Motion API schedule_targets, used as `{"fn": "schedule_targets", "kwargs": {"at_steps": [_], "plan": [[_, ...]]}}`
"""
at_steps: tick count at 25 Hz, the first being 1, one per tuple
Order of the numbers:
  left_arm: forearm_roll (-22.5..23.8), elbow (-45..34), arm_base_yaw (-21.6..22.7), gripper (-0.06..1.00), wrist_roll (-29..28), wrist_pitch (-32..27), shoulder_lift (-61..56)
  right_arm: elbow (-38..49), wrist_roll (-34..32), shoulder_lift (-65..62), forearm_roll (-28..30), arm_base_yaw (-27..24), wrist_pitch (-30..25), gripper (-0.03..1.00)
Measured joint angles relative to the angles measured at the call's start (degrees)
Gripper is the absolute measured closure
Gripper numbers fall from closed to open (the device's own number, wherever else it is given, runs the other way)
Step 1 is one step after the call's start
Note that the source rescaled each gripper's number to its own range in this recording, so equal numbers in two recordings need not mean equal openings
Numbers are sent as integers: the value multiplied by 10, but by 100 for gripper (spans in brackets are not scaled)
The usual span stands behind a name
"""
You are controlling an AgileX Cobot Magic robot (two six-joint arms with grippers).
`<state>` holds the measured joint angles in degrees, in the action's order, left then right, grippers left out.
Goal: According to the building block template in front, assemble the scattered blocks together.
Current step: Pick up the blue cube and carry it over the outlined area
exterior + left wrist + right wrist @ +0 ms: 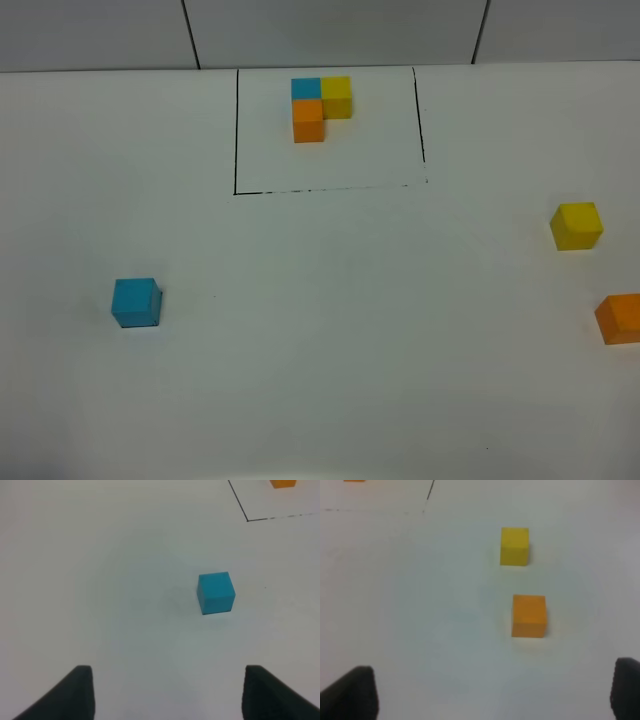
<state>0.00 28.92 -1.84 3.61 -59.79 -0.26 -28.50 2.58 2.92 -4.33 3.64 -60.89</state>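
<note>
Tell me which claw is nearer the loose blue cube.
Left. The left claw faces the blue cube, part open, short of it; the right claw is by the yellow cube and orange cube, on the opposite side.

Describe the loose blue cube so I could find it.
Start at the black-lined frame at the far side of the table. Come nearer and left: the blue cube sits alone, while the loose yellow cube and orange cube lie right.

A matte white tabletop (330,400) fills almost the whole high view (the light on it is soft and even). Beyond its far edge stands a grey panelled wall (330,30), divided by two slanted dark seams (190,32).
</note>
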Motion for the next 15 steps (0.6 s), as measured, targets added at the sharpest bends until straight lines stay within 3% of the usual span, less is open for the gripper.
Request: {"fn": "schedule_targets", "kwargs": {"at_steps": [15], "plan": [[0, 0, 0, 55, 0, 0, 0, 0, 1, 0, 1, 0, 0, 7]]}}
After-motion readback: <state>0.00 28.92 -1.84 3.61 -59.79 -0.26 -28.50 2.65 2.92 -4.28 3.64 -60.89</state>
